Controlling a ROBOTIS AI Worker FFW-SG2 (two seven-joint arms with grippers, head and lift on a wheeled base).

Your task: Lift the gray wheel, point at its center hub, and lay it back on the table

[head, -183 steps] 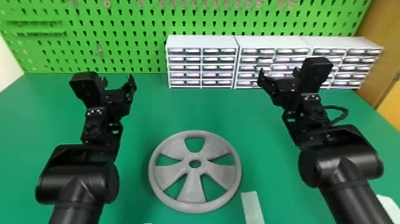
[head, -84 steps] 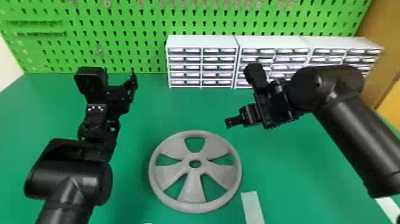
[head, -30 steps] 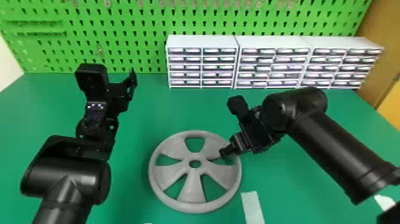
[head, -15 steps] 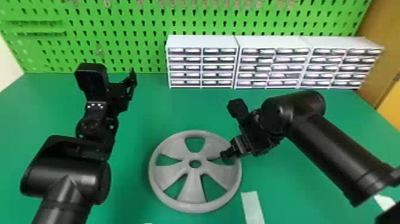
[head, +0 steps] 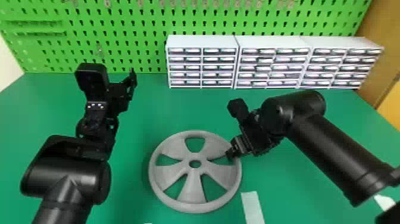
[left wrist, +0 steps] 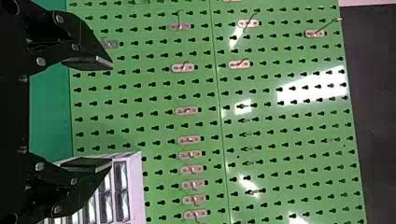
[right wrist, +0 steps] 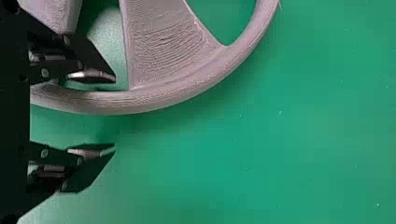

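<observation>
The gray wheel (head: 192, 190) lies flat on the green tabletop (head: 134, 193), near and around the middle, its center hub (head: 195, 171) facing up. Nothing of the task is done beyond the approach: the lift, the pointing and the laying back are all left. The right hand (right wrist: 115, 113) is at the right side of the wheel with its fingers well apart, one over a window between two spokes and the other outside the rim (right wrist: 154, 100). It has hold of nothing; closing across the rim looks like the next step, and a shallow bite there could let the wheel tilt or slip as it rises. The left hand (left wrist: 112, 113) is up on the left, fingers wide apart and empty, probably the one to point at the hub.

Compared with the earliest frame, the right arm has swung in from the far right, near the drawer units (head: 202, 43), and come down to the rim. Against half a second ago it has barely moved. The left arm has shifted only slightly since that first frame, and the wheel is in the same place throughout.
</observation>
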